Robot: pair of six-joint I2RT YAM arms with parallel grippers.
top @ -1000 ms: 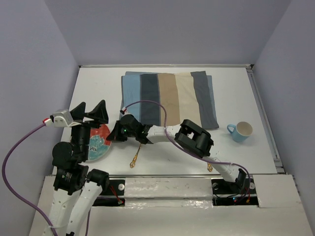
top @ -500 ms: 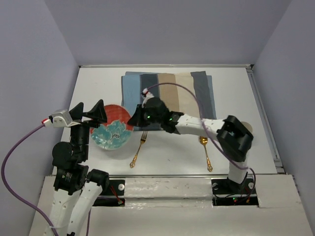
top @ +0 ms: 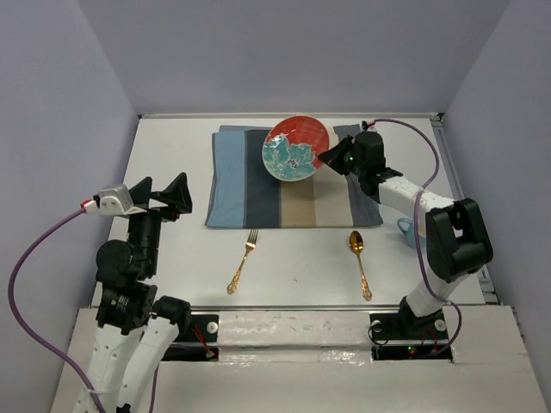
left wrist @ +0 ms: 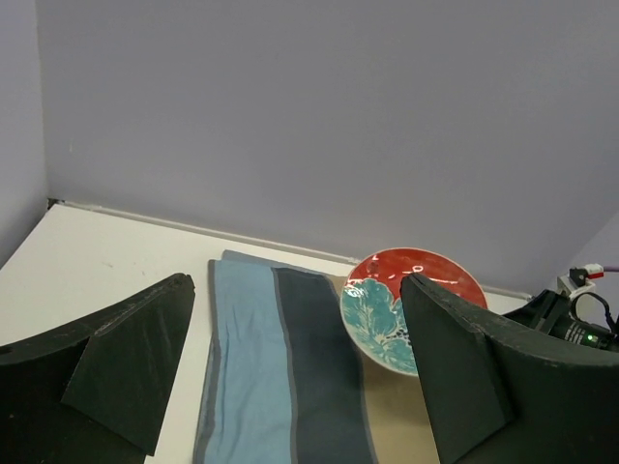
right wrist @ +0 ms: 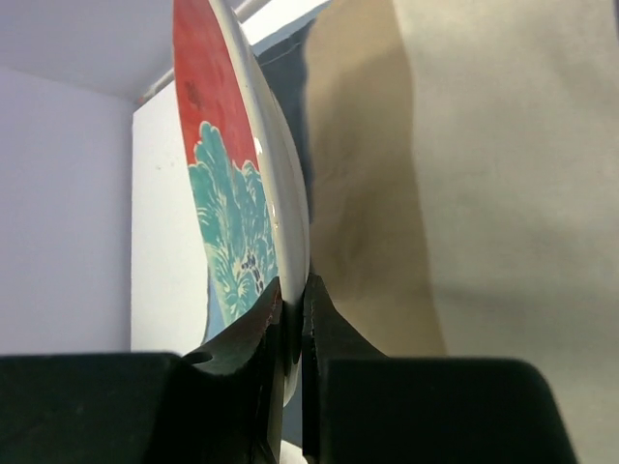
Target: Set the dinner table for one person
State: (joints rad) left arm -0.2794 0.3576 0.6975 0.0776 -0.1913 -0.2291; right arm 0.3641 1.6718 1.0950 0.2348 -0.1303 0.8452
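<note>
Pale lilac walls (top: 284, 52) are closing in the scene on three sides, and the white tabletop (top: 172, 146) with its raised rim is filling the floor of this box ahead of the two arm bases. It is carrying a striped placemat (top: 258, 185) at its far middle.

Over the far edge of that placemat, the right fingers (right wrist: 327, 348) are pinching the rim of a red and teal plate (top: 295, 148). They are gripping it from the right side and holding it tilted and apparently clear of the cloth. The thin edge grip is likely causing the slant, and the plate is probably heading for the middle of the placemat, not yet set down.

A gold fork (top: 243, 261) and a gold spoon (top: 358, 258) are lying on the bare tabletop just beyond the placemat's near edge, fork left and spoon right. A blue cup (top: 405, 226) is sitting right of the placemat, half hidden by the right arm.

The left fingers (left wrist: 474, 377) are standing wide apart and empty. They are hovering above the left side of the tabletop and pointing toward the placemat, seemingly waiting out of the way.
</note>
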